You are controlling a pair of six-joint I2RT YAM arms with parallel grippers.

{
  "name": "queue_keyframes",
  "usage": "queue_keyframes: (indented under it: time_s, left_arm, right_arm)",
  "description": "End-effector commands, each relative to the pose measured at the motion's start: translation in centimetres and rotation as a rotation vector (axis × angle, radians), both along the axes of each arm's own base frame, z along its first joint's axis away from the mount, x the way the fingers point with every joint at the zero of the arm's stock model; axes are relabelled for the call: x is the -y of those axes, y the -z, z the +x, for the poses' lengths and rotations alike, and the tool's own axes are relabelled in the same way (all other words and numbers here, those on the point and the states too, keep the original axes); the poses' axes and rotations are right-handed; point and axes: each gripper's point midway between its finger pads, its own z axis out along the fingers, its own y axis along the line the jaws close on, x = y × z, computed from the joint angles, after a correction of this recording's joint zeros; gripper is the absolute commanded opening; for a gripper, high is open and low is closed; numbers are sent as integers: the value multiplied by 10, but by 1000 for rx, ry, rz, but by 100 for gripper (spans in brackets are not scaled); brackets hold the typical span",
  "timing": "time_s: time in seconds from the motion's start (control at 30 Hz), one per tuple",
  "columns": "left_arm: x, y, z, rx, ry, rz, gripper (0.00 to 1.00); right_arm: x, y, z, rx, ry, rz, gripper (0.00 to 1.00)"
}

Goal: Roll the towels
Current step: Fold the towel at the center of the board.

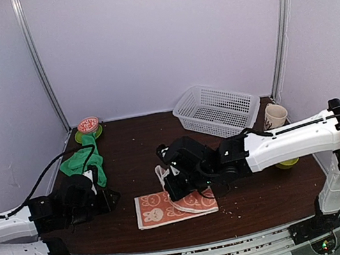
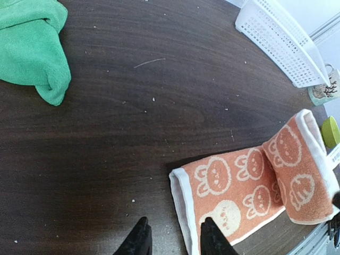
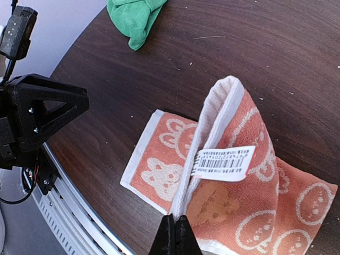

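Shut tight, my right claw (image 3: 174, 223) pinched the bunny towel (image 3: 159, 172) — likely soft, limp — at its hem beside the barcode tag (image 3: 223, 162).

right hand (image 3: 174, 222) pinching bunny towel (image 3: 234, 204), barcode tag (image 3: 223, 162), green towel (image 3: 135, 15)

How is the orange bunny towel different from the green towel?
The orange bunny towel has white bunnies; the green towel is plain. The orange one lies partly flat with one end lifted by the right gripper; the green one sits crumpled, untouched. Both are soft cloths.
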Motion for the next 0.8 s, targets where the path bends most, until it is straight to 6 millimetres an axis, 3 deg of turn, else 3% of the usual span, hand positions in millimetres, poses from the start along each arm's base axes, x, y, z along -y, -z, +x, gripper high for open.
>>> queue_keyframes:
  time_s: [0.0,0.23,0.77]
  left_arm:
    - [-7,2,1,5,-33,-6,33]
    - [-13,5,-2,-1,-45,-3,33]
    - [-16,11,-5,-16,-54,-5,33]
  right_arm:
    - [-21,-2,-6,2,-54,16,0]
    - [-36,16,-15,-18,-91,-19,0]
    - [-66,28,-23,-48,-106,-25,0]
